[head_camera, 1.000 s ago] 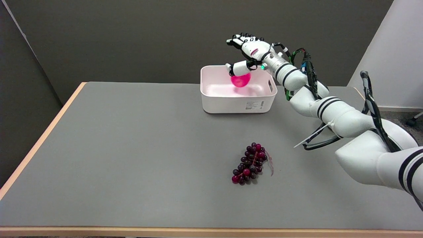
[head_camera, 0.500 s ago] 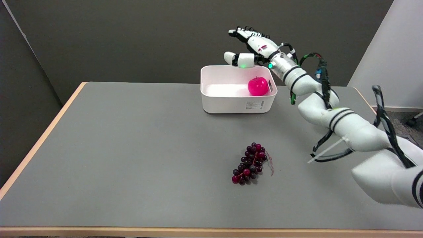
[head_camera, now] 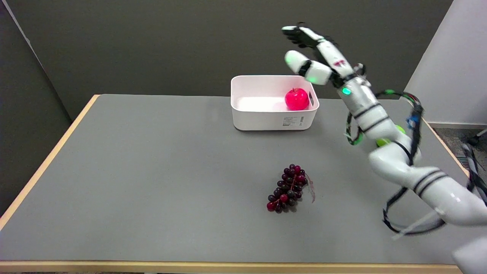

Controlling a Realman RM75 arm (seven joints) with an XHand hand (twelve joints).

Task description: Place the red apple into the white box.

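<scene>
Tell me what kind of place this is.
Most likely a robot lab or test room: a bare grey table before plain dark panels, props only, namely a red apple in a white box and grapes, and a cabled arm with its right hand raised.

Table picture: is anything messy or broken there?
Nothing stands out. The apple sits in the box, the grapes lie whole on the table, and the open right hand is above, holding nothing.
</scene>
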